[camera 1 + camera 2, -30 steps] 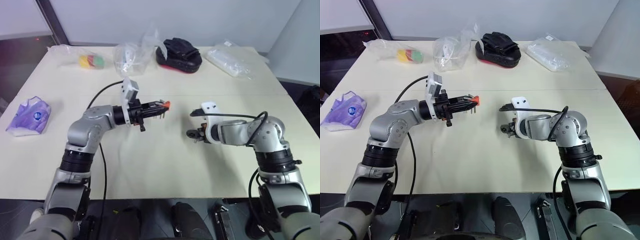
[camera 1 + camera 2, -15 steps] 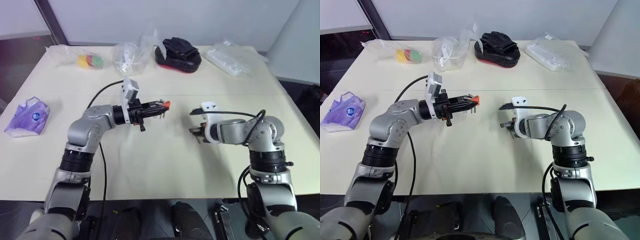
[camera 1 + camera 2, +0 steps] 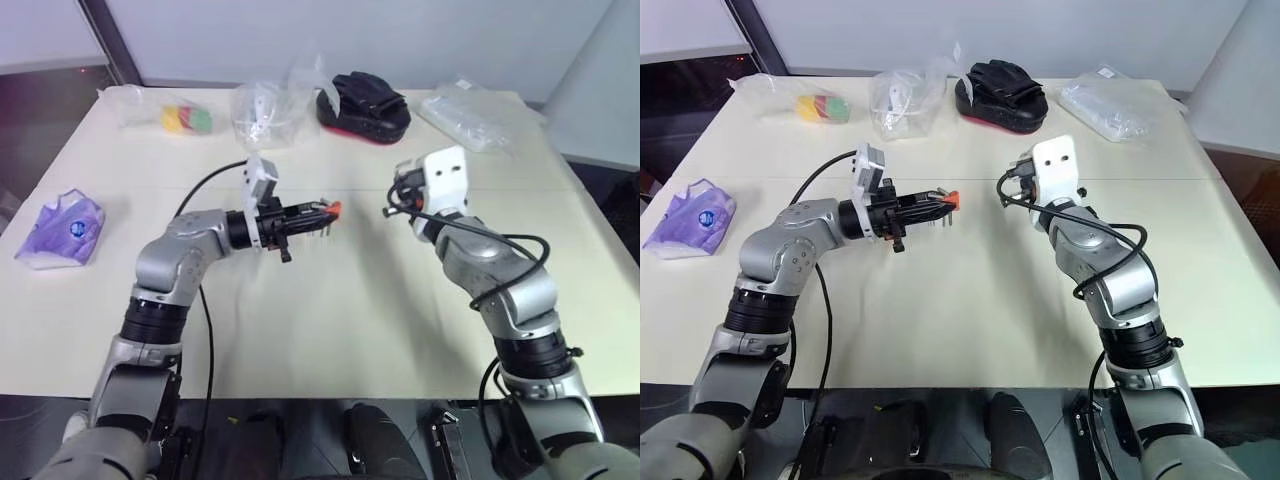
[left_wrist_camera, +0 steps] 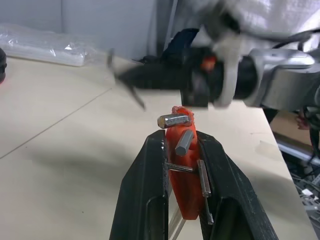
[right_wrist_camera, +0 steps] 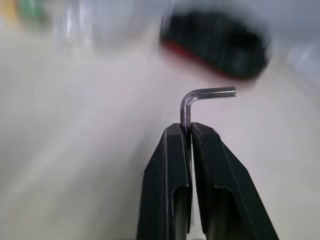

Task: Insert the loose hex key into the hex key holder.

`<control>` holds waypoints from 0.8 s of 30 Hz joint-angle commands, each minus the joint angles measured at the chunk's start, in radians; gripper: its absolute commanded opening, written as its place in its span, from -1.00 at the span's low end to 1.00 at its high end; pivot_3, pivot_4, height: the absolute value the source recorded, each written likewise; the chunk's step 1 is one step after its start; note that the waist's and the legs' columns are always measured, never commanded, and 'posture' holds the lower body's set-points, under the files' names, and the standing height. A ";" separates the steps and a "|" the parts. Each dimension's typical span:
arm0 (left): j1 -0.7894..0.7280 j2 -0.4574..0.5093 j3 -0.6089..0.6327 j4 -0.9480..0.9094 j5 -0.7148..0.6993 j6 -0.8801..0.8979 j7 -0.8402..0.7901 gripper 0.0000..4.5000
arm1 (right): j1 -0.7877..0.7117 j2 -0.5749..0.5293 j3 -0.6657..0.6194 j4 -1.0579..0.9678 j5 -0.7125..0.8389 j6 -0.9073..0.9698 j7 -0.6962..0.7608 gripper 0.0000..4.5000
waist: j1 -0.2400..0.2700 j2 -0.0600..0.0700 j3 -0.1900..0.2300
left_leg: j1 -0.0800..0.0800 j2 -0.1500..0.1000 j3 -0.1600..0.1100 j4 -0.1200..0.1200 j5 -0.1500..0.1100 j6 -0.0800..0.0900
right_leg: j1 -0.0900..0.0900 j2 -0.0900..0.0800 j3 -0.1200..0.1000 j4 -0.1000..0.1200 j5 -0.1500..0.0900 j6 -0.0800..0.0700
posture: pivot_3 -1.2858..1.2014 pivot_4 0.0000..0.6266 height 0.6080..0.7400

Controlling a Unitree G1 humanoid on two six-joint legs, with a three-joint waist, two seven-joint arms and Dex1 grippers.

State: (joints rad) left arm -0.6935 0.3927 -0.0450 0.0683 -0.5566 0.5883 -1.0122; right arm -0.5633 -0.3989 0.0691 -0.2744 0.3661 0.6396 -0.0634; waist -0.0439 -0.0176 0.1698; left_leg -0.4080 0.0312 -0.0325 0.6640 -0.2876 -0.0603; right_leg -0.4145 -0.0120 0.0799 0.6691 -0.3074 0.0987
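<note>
Raised off the table (image 3: 330, 310) since a second ago, our right hand (image 5: 189, 131) pinches the loose hex key (image 5: 200, 100), while our left hand (image 4: 182, 150) clamps the hex key holder (image 4: 182, 170) level, presenting its slots for insertion.

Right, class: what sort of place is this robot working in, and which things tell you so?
Probably an office or lab room used for robot trials: a plain cream table against grey partition walls, with test items along its far edge, such as a black glove and bagged coloured blocks.
</note>
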 commanded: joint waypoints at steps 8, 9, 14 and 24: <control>-0.163 -0.089 0.013 0.148 0.031 -0.079 0.025 -0.91 | -0.056 0.285 -0.010 0.040 -0.091 -0.608 0.133 -0.97 | 0.001 0.000 0.000 | 0.001 0.000 0.000 0.001 0.000 -0.001 | 0.001 0.000 0.000 0.002 0.000 0.000 | 0.03 -0.52 1.00; -0.170 -0.095 0.013 0.156 0.034 -0.083 0.027 -0.91 | -0.052 0.300 -0.007 0.045 -0.100 -0.626 0.139 -0.97 | 0.001 0.000 0.000 | 0.001 0.000 0.000 0.001 0.000 -0.001 | 0.001 0.000 0.000 0.002 0.000 0.000 | 0.03 -0.52 1.00; -0.214 -0.113 0.013 0.209 0.058 -0.113 0.019 -0.91 | -0.009 0.348 0.027 0.059 -0.149 -0.677 0.168 -0.97 | 0.001 0.000 0.000 | 0.001 0.000 0.000 0.001 0.001 -0.002 | 0.000 0.000 0.000 0.003 0.000 0.000 | 0.03 -0.52 1.00; -0.244 -0.112 0.017 0.253 0.085 -0.133 0.001 -0.91 | 0.034 0.372 0.027 0.096 -0.212 -0.714 0.190 -0.97 | 0.000 0.000 0.000 | 0.001 0.000 0.000 0.001 0.001 -0.002 | 0.000 0.000 -0.001 0.004 0.000 0.000 | 0.03 -0.52 1.00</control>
State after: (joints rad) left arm -0.9108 0.2778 -0.0447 0.3349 -0.4667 0.4720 -1.0018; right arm -0.5248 -0.0355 0.1009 -0.1591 0.1626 -0.0484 0.1237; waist -0.0439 -0.0175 0.1699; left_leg -0.4068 0.0307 -0.0330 0.6651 -0.2863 -0.0627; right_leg -0.4145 -0.0122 0.0794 0.6734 -0.3073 0.0986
